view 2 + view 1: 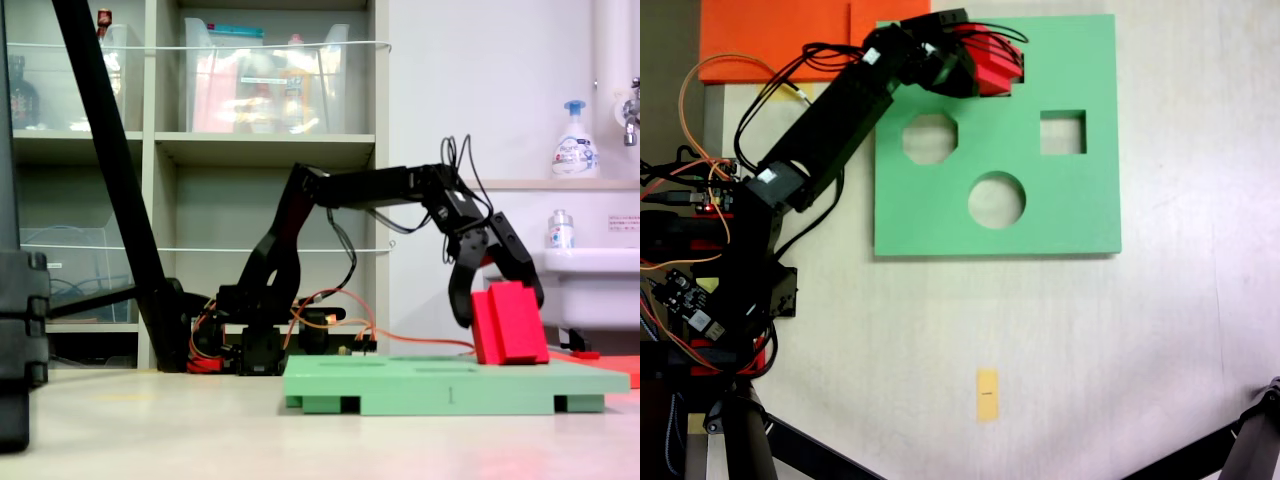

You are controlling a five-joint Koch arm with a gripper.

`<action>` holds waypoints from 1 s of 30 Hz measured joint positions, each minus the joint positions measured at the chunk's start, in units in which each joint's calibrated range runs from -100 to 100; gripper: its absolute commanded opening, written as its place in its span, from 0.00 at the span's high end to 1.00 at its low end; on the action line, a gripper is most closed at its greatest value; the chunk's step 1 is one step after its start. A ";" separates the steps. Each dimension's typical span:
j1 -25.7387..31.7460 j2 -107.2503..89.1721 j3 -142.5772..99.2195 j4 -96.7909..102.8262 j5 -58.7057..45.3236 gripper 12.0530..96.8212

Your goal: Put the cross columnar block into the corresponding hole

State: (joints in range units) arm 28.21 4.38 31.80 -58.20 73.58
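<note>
The red cross columnar block (1000, 68) sits at the far middle of the green foam board (1080, 215), tilted, with its lower end at the board's top surface (430, 372). In a fixed view from the side the block (512, 325) leans to the left. My black gripper (990, 60) reaches over it from the left. Its two jaws straddle the block's upper part and press its sides (500, 308). The corresponding hole lies under the block and gripper and is mostly hidden.
The board also has an octagonal cutout (930, 138), a square cutout (1063, 132) and a round cutout (997, 200). An orange sheet (770, 35) lies beyond the arm's base. A yellow tag (987, 393) lies on the near table. Black stand legs (1240, 450) cross the front corners.
</note>
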 measured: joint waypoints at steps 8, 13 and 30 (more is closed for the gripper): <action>0.00 3.42 2.25 0.29 0.10 0.68; -0.24 4.51 2.35 0.29 0.10 0.68; -2.44 12.86 8.72 2.35 0.00 0.60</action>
State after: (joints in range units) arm 25.76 17.24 40.52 -55.85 73.58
